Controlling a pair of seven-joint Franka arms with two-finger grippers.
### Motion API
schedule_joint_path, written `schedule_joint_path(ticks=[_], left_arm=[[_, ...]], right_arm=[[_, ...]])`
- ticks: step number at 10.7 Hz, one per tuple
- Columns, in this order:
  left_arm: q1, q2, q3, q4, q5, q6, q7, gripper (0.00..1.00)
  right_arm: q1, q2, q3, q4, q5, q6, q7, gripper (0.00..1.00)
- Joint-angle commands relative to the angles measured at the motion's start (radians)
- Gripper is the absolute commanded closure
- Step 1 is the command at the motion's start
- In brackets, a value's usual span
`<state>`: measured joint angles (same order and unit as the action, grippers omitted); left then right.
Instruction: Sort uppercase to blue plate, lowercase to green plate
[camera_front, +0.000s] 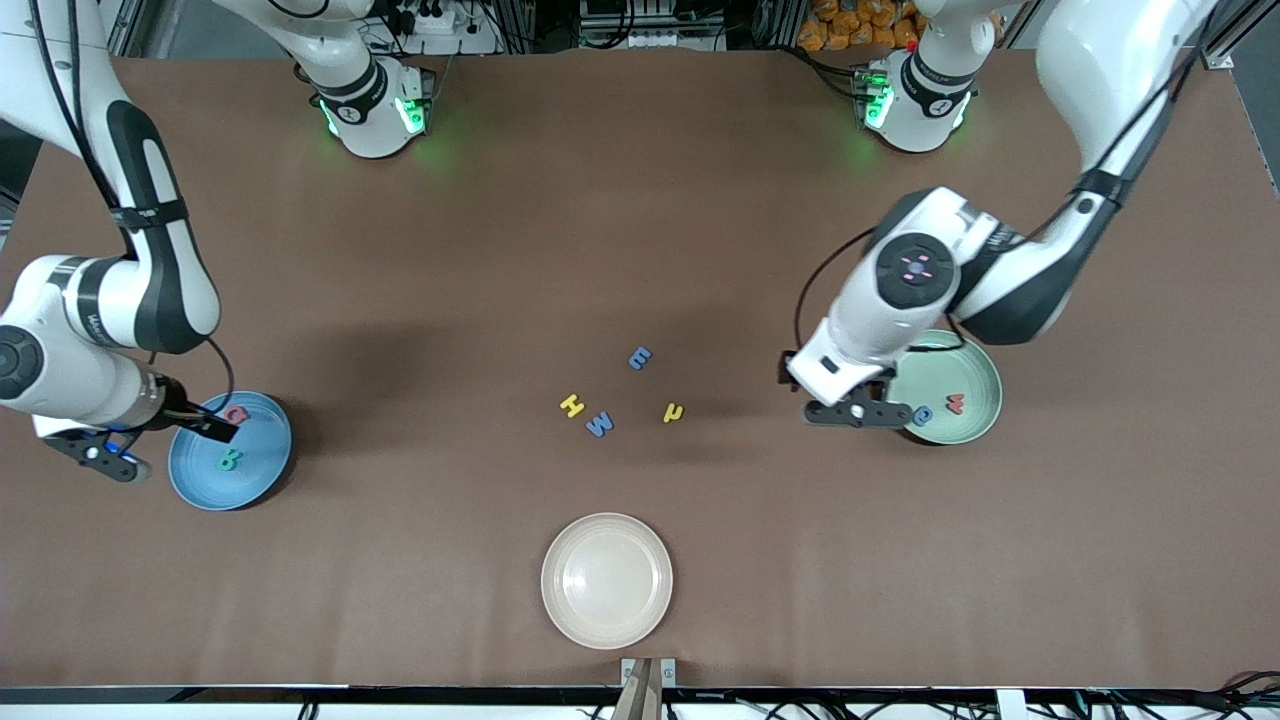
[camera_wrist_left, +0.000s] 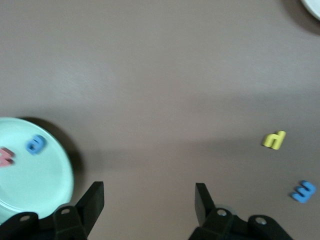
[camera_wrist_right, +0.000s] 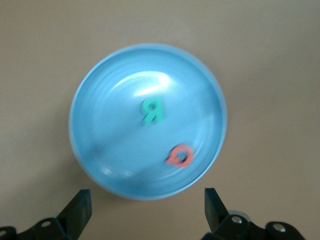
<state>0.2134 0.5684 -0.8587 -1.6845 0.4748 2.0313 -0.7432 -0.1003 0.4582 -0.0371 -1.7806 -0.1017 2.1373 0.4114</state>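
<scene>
The blue plate (camera_front: 258, 482) (camera_wrist_right: 100, 95) lies at the right arm's end of the table and holds the green R (camera_front: 230, 460) (camera_wrist_right: 151, 111) and a red rounded letter (camera_front: 236, 412) (camera_wrist_right: 180, 155). My right gripper (camera_front: 160, 445) (camera_wrist_right: 145, 205) hangs open and empty at that plate's edge. The green plate (camera_front: 950, 368) (camera_wrist_left: 35, 180) holds the red w (camera_front: 955, 404) (camera_wrist_left: 5, 156) and a blue a-like letter (camera_front: 922, 415) (camera_wrist_left: 36, 144). Beside it, over bare table, my left gripper (camera_front: 858, 415) (camera_wrist_left: 149, 197) is open and empty. A yellow H (camera_front: 571, 405), blue M (camera_front: 599, 424), yellow h (camera_front: 674, 411) (camera_wrist_left: 274, 140) and blue E (camera_front: 640, 357) (camera_wrist_left: 303, 191) lie mid-table.
A beige plate (camera_front: 607, 579) sits nearer the front camera than the loose letters, close to the table's front edge. Both robot bases stand along the farthest edge of the brown table.
</scene>
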Motion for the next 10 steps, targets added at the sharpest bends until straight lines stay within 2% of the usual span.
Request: schedule_joint_path(ticks=[1,4,8,10], left_arm=[[-0.066,0.018,0.006,0.017,-0.002,-0.008,-0.094,0.18],[-0.144,0.068,0.024,0.016,0.008,0.061,-0.188,0.19],[-0.34,0.119,0.176,0.043,0.018,0.157,-0.344,0.19],[-0.393,0.159,0.196,0.084,0.016,0.159,-0.407,0.19]], right_arm=[[0.022,0.016,0.006,0.015,0.109,-0.028,0.029,0.0],[0.031,0.024,0.006,0.012,0.109,-0.027,0.029,0.0],[0.037,0.022,0.005,0.003,0.108,-0.02,0.027,0.0],[0.042,0.02,0.005,0.0,0.108,-0.019,0.027,0.0]])
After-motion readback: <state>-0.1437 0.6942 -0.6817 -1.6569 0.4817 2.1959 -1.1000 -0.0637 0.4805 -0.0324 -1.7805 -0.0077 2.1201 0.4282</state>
